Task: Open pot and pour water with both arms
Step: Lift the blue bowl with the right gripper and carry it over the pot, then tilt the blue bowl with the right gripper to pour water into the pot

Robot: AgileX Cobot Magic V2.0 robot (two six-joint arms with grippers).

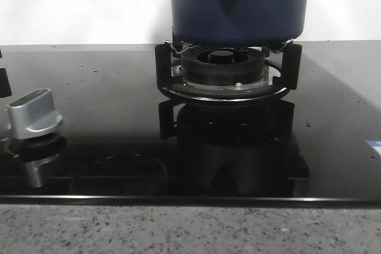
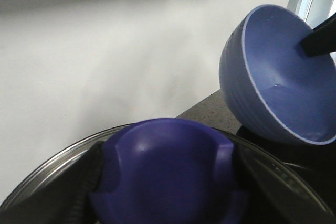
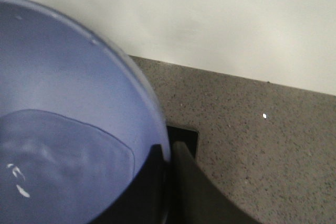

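Note:
The dark navy pot (image 1: 238,10) stands on the black burner grate (image 1: 226,81); its top is cut off in the front view. My left gripper (image 2: 168,182) is shut on the purple knob (image 2: 168,166) of the glass lid (image 2: 47,171), with a dark finger on each side. Whether the lid rests on the pot I cannot tell. My right gripper (image 3: 170,156) is shut on the rim of a light-blue bowl (image 3: 63,93) that holds water (image 3: 58,166). The bowl (image 2: 273,77) hangs tilted beside the lid in the left wrist view. Neither gripper shows in the front view.
The grate sits on a glossy black glass cooktop (image 1: 107,87). A silver stove knob (image 1: 34,114) stands at the front left. A speckled grey counter (image 3: 252,129) lies beyond the cooktop and along its front edge (image 1: 178,230). A white wall is behind.

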